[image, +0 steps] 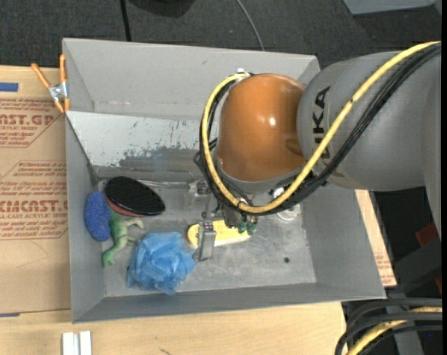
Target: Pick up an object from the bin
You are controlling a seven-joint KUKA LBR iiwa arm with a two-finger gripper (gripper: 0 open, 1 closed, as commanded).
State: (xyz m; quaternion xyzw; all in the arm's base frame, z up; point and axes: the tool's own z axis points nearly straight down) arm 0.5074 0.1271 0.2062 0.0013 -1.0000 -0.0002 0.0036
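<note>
**One yellow piece (pixel 229 234) under the gripper (pixel 207 239)**

Camera view: the arm (pixel 371 124) reaches in from the right, and its orange cover (pixel 256 128) hangs over the middle of the bin (pixel 267 268). Below the cover the gripper is low on the floor, right at a small flat yellow piece that lies mid-bin, toward the front wall. Yellow shows on both sides of the gripper's tip. Whether it is released or clenched I cannot tell, as the cover hides most of it.

Just left of the piece sits a crumpled blue wad (pixel 161 263). Further left lie a green toy (pixel 120 239), a blue pad (pixel 97 214) and a black oval (pixel 134 196).

The step looks like the grasp itself: down at the piece, not yet lifted. Next would be a firm close on the yellow piece and a straight rise. The piece is thin and flat, so it may slip or tilt out. The wad is close enough to be snagged.
</note>
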